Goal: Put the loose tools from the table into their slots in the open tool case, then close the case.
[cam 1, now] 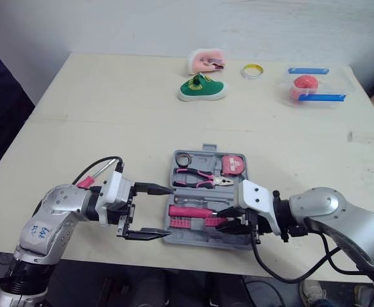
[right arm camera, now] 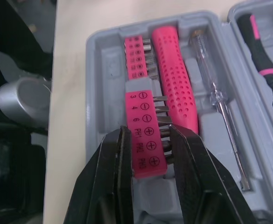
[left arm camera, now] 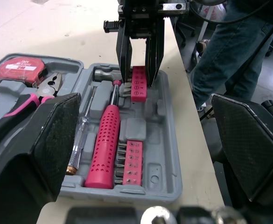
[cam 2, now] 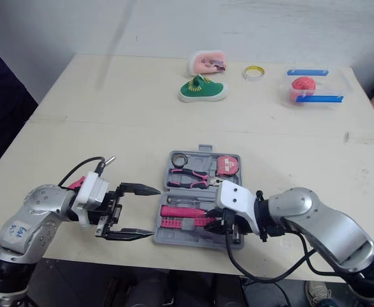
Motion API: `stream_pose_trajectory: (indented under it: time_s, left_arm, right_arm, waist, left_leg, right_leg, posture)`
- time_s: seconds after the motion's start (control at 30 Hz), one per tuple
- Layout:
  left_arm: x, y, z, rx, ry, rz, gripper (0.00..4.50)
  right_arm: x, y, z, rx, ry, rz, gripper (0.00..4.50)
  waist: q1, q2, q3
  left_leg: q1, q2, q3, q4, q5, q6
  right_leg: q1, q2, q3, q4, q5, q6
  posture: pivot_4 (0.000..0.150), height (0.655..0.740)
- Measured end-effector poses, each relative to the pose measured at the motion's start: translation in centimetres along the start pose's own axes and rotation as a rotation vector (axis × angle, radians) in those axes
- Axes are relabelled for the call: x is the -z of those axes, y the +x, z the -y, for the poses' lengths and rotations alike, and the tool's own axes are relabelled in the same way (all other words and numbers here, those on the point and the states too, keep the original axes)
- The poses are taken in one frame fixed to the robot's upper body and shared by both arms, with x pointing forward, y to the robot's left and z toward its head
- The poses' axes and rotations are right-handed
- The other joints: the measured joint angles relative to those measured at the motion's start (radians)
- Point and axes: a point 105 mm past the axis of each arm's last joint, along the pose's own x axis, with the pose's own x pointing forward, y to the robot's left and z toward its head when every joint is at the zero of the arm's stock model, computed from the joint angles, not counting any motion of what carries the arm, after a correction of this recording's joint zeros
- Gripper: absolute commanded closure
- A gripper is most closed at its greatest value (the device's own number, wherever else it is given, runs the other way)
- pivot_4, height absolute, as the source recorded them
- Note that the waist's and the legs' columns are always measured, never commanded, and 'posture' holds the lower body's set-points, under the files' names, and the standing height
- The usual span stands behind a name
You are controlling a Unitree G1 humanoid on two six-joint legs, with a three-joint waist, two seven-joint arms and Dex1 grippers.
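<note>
right gripper (cam 1: 230,225) grips the pink bit holder (cam 1: 217,222) at the near right slot of the tool case (cam 1: 193,238), likely to seat it. left gripper (cam 1: 171,212) hangs spread wide at the case's left.
left wrist view: holder low over its recess.
right wrist view: fingers (right arm camera: 110,158) clamp its long edges.

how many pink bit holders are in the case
2. One pink bit holder sits in its slot at the tool case's end nearer the left tool. The other is gripped between the right tool's fingers, beside the pink handle.
</note>
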Motion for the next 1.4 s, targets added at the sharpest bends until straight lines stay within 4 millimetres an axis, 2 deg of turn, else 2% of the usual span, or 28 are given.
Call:
stream_pose_trajectory:
  time_s: [0.23,0.63,0.83,1.13,1.17,1.2,1.3,1.4]
  left_arm:
    - [0.3,-0.1,0.0,-0.020,-0.023,-0.009,0.00]
    - [0.0,0.1,-0.1,-0.045,-0.019,-0.014,0.00]
    - [0.0,0.1,-0.2,-0.055,-0.019,-0.015,0.00]
    - [0.0,0.1,-0.3,-0.062,-0.020,-0.015,0.00]
    - [0.0,0.1,-0.3,-0.063,-0.020,-0.014,0.00]
    - [0.0,0.1,-0.3,-0.063,-0.020,-0.014,0.00]
    - [0.1,0.1,-0.3,-0.066,-0.021,-0.012,0.00]
    - [0.2,0.0,-0.1,-0.064,-0.026,-0.020,0.00]
  right_arm:
    - [1.2,0.8,-0.1,-0.003,-0.006,-0.098,3.71]
    - [0.9,1.5,0.6,0.008,-0.013,-0.121,3.71]
    - [0.5,2.1,0.6,0.010,-0.024,-0.122,3.71]
    - [0.6,2.0,0.6,0.015,0.004,-0.106,3.71]
    - [0.6,2.0,0.6,0.013,0.004,-0.104,2.67]
    - [0.5,2.0,0.6,0.013,0.005,-0.096,2.41]
    - [0.0,1.8,0.5,-0.001,-0.021,-0.033,0.94]
    - [-1.9,-0.2,0.7,-0.003,-0.046,0.076,0.94]
  waist:
    - [0.006,0.000,0.000]
    - [0.005,0.000,0.000]
    - [-0.015,0.000,0.000]
    - [-0.015,0.000,0.000]
    - [-0.015,0.000,0.000]
    - [-0.014,0.000,0.000]
    - [-0.013,0.000,0.000]
    - [-0.013,0.000,0.001]
  left_leg:
    - [-0.001,0.000,-0.001,0.002,0.000,0.001]
    - [-0.001,0.000,-0.002,0.004,-0.001,0.001]
    - [-0.001,0.000,-0.003,0.004,-0.001,0.001]
    - [-0.001,0.000,-0.003,0.004,-0.001,0.001]
    - [-0.001,0.000,-0.003,0.004,-0.001,0.001]
    - [-0.001,0.000,-0.003,0.004,-0.001,0.001]
    - [-0.002,0.000,-0.003,0.004,-0.001,0.001]
    - [-0.002,-0.001,-0.003,0.004,-0.001,0.002]
  right_leg:
    - [0.000,-0.001,-0.002,0.000,0.000,0.000]
    - [0.001,-0.001,-0.003,0.001,0.000,0.000]
    - [0.002,-0.001,-0.003,0.001,0.000,0.000]
    - [0.002,-0.001,-0.003,0.001,0.000,0.000]
    - [0.002,-0.001,-0.003,0.001,0.000,0.000]
    - [0.002,-0.001,-0.003,0.001,0.000,0.000]
    - [0.001,-0.001,-0.003,0.001,0.000,0.000]
    - [0.002,-0.001,-0.003,0.001,0.000,0.000]
  posture:
    - [0.150,0.7400]
    - [0.150,0.7400]
    - [0.150,0.7400]
    - [0.150,0.7400]
    - [0.150,0.7400]
    - [0.150,0.7400]
    - [0.150,0.7400]
    - [0.150,0.7400]
